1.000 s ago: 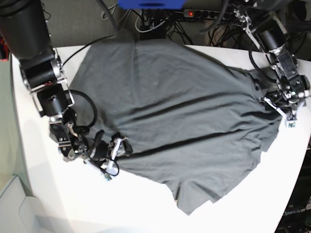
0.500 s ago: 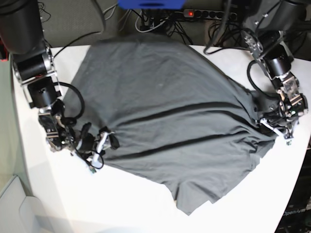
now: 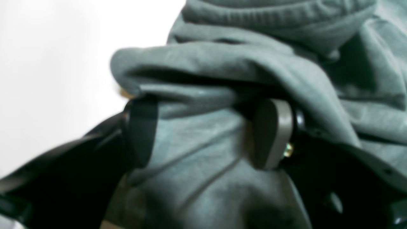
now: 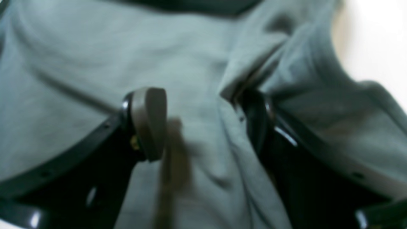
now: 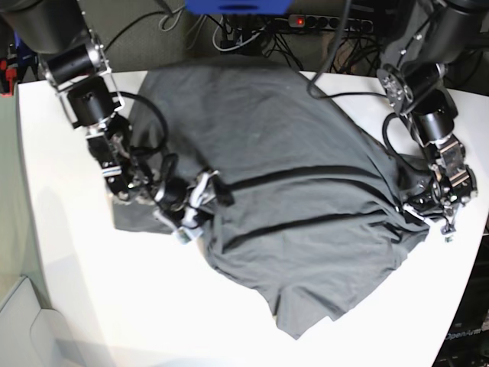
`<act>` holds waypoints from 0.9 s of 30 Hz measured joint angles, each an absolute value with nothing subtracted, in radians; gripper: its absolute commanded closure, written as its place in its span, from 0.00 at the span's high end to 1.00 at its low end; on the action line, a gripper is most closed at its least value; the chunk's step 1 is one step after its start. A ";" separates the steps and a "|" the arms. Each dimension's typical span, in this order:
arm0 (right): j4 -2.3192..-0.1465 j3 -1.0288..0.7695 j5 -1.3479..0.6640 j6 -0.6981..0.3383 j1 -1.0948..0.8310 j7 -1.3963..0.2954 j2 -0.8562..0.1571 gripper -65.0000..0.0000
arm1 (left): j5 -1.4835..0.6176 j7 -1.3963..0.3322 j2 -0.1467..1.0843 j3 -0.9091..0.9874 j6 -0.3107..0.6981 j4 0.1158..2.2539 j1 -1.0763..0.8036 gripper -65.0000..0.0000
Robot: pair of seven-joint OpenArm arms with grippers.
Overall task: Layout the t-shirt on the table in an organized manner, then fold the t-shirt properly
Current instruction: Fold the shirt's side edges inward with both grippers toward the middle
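Both arms have dragged the t-shirt (image 5: 306, 206) inward, our 2 sets of jaws part open over bunched cloth; layout on the surface (image 5: 69, 306) remains unfinished, folding not begun.

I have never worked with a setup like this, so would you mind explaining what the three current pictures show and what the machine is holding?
This is a two-armed robot working at a white table. The base picture looks down from above on the whole scene; the other two come from small cameras mounted on each wrist, looking out between that arm's two fingers.

The only thing on the table is a dark grey t-shirt, spread out but wrinkled. Note that sides are swapped in the overhead picture: the right gripper is on its left, the left gripper on its right.

In both wrist pictures the jaws stand apart over the cloth, so each arm is at the shirt but not gripping it, near opposite edges. The close-ups are blurred.
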State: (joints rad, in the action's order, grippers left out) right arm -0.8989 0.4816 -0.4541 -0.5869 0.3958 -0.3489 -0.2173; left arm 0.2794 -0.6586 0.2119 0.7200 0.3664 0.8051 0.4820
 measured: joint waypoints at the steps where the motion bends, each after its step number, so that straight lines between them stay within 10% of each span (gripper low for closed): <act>1: -0.921 0.486 -0.451 -0.589 0.390 -0.379 -0.208 0.55 | 0.280 -0.671 0.210 0.720 0.366 0.804 0.489 0.70; 27: -1.351 0.061 -0.408 -0.589 0.170 -0.593 -0.338 0.55 | 0.288 -1.141 0.054 0.671 0.374 1.496 0.322 0.70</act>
State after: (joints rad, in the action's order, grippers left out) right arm -1.3510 0.0608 -0.4084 -0.5892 0.1699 -0.5930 -0.3378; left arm 0.2878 -1.1412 0.0536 0.6708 0.3744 1.4963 0.3218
